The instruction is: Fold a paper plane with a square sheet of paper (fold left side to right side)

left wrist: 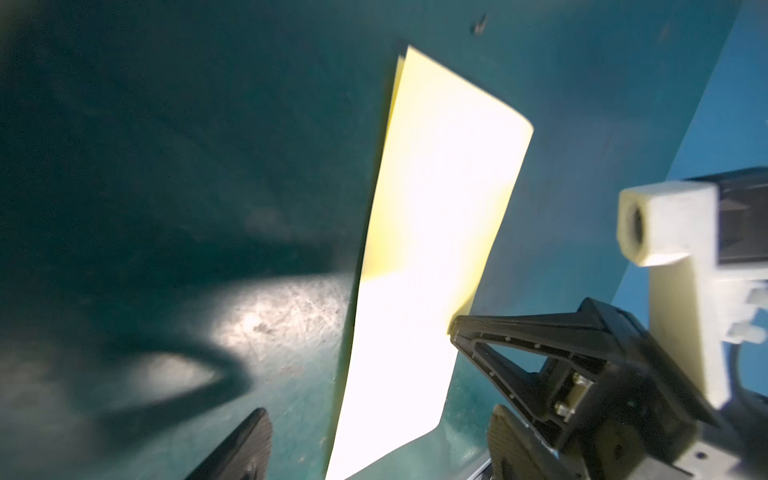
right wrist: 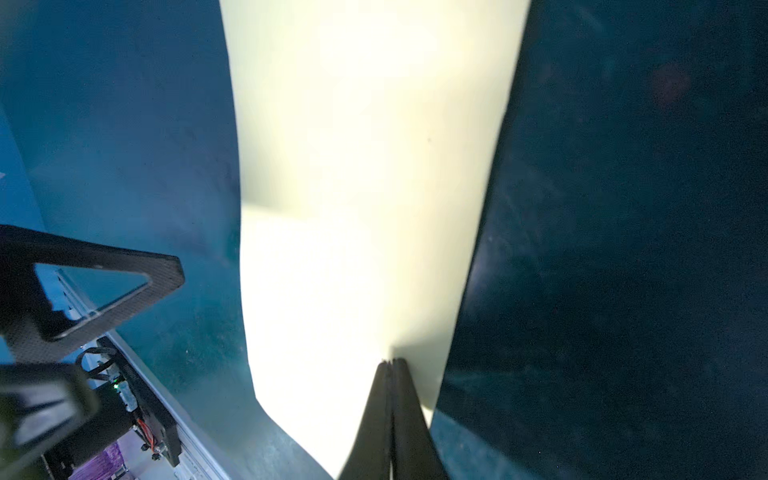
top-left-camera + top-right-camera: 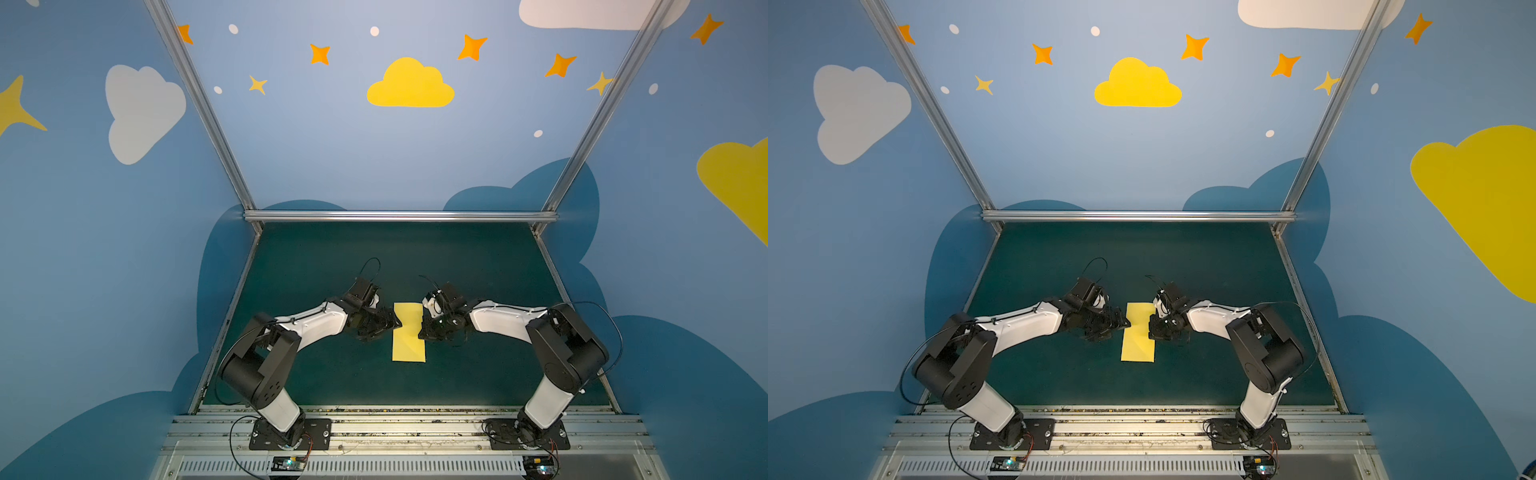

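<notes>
Here's the square sheet of paper point(image 3: 409, 332) point(image 3: 1138, 332), lying flat mid-tabletop as a tall, narrow yellow rectangle, its long sides running away from the arm bases. In the left wrist view point(image 1: 436, 208) two layers peek out, slightly offset, at one far corner, so it's doubled over. Over on its right long edge sits the right gripper point(image 3: 422, 332) point(image 3: 1152, 330): jaws pinched tight together, and in the right wrist view point(image 2: 390, 368) those closed tips rest down on the top face of the paper just inside the edge, pressing rather than clamping it. On the opposite side, the left gripper point(image 3: 395, 324) point(image 3: 1126, 323) is right at the left long edge, jaws spread wide; its wrist camera shows one finger on each side of the sheet's near end with nothing gripped between them. Both arms lean in from the aluminium rail point(image 3: 374, 428) across the dark green tabletop point(image 3: 332, 257), tips facing each other over the paper.
</notes>
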Controlling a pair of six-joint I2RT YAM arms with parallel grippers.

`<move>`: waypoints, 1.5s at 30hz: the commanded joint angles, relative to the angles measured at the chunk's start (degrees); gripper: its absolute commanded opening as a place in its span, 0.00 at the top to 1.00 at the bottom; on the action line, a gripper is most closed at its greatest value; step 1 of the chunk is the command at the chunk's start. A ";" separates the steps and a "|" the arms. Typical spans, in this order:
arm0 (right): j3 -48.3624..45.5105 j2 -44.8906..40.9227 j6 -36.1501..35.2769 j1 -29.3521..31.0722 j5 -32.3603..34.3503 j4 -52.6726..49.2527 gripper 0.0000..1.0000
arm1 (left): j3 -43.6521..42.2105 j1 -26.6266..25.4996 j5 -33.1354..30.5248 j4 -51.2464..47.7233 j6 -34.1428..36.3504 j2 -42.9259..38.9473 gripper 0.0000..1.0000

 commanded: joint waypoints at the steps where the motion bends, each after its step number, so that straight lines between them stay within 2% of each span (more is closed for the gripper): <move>1: -2.13 2.01 -1.53 -0.14 2.71 -2.38 1.00 | 1.46 -0.74 1.27 1.81 0.92 1.70 0.18; 15: -2.46 2.36 -2.07 -0.40 2.24 -2.08 1.00 | 0.35 -2.20 1.42 7.91 2.06 6.89 0.17; 24: -2.65 3.05 -2.68 -0.62 2.28 -2.00 1.00 | -0.45 -2.20 4.88 14.67 2.77 9.01 0.16; 32: -2.75 3.15 -3.21 -0.84 2.46 -2.32 1.00 | -0.40 -1.20 6.86 17.31 3.71 8.10 0.14; 45: -3.01 3.42 -3.36 -1.02 2.54 -2.20 1.00 | 0.43 1.05 13.82 22.17 3.99 9.70 0.12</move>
